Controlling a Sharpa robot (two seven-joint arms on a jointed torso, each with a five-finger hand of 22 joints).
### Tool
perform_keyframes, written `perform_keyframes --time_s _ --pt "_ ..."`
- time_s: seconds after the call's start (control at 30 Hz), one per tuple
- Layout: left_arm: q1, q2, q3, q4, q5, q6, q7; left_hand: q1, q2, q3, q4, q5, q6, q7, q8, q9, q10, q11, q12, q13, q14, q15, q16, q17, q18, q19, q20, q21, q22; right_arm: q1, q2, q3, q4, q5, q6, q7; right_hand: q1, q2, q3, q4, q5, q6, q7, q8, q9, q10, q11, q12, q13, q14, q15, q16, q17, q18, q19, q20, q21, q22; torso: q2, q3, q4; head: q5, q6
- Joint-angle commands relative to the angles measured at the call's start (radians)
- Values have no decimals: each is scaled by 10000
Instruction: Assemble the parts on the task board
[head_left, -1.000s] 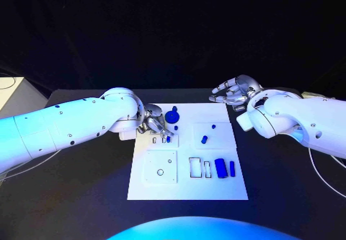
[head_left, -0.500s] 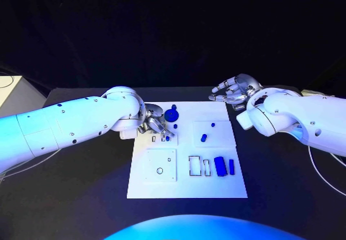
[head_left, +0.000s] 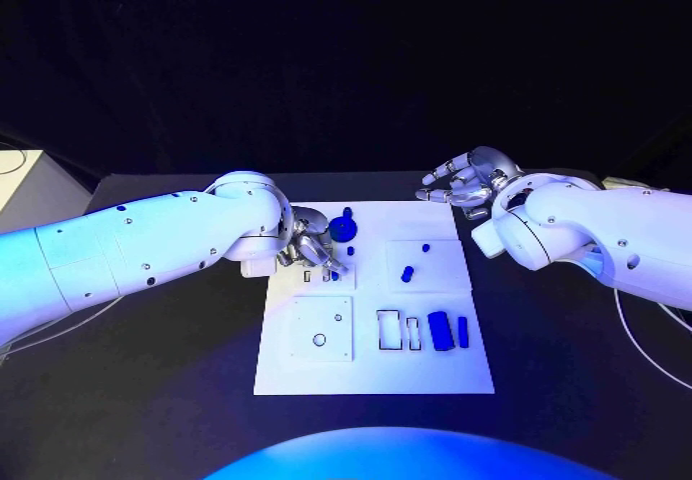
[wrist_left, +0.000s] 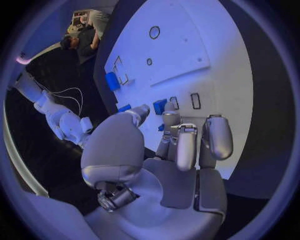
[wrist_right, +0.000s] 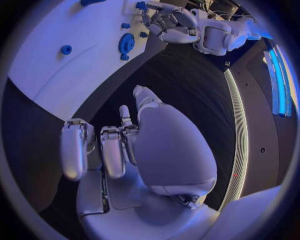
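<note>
Left hand at the board's upper left corner, right hand idle above the bench

The left hand (head_left: 309, 250) has its fingers curled above the white board (head_left: 375, 375) at its upper left; whether it pinches a blue piece (wrist_left: 160, 106) there I cannot tell. The right hand (head_left: 464, 181) hovers spread and empty past the board's upper right corner. More blue pieces (head_left: 441, 331) lie at lower right.

left hand (head_left: 307, 248) covering the task board (head_left: 375, 375) corner, small blue part (wrist_left: 160, 106) half hidden behind its fingers (wrist_left: 170, 131)
</note>
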Motion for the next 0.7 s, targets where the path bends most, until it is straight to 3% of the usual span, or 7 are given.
perform_keyframes --time_s 0.03,0.53,0.67,0.7 --pt "12 35 0 -18 143 230 5 257 110 110 -85 -21 -25 -43 45 64 -34 -62 4 -8 597 -82 53 1497 -55 36 -46 46 16 4 15 1 -10 -31 226 -24 -61 -68 88 13 63 -79 5 36 -11 -60 -27 -17 1454 813 -49 -54 1743 210 125 -10 -68 1170 8 7 1 -9 -19" --pt "9 167 -27 -138 289 289 23 383 237 223 -116 -22 -7 -56 42 126 -66 -74 -36 -84 610 -88 70 1531 -59 46 -54 56 42 3 102 -2 -25 -31 342 -105 -75 -60 100 15 63 -82 6 42 -10 -64 -26 -21 1449 806 -48 -66 1719 214 117 -9 -87 1158 15 5 -5 -29 -64" --pt "9 169 -30 -149 394 268 31 502 332 330 -173 -20 3 -76 31 163 -62 -91 -45 -100 614 -101 75 1542 -60 46 -62 59 49 2 112 -3 -24 -32 395 -129 -81 -56 105 15 63 -83 6 45 -9 -62 -25 -19 1451 802 -47 -73 1703 220 106 -8 -113 1141 1 2 3 -45 -88" --pt "9 164 -31 -148 416 262 33 765 473 606 -349 -22 -20 -105 -4 203 -84 -121 -80 -146 614 -129 75 1545 -60 44 -79 62 57 2 113 -4 -25 -33 405 -137 -81 -56 105 15 63 -83 6 45 -9 -62 -25 -19 1451 802 -47 -73 1703 220 106 -8 -113 1141 1 1 1 -43 -90"
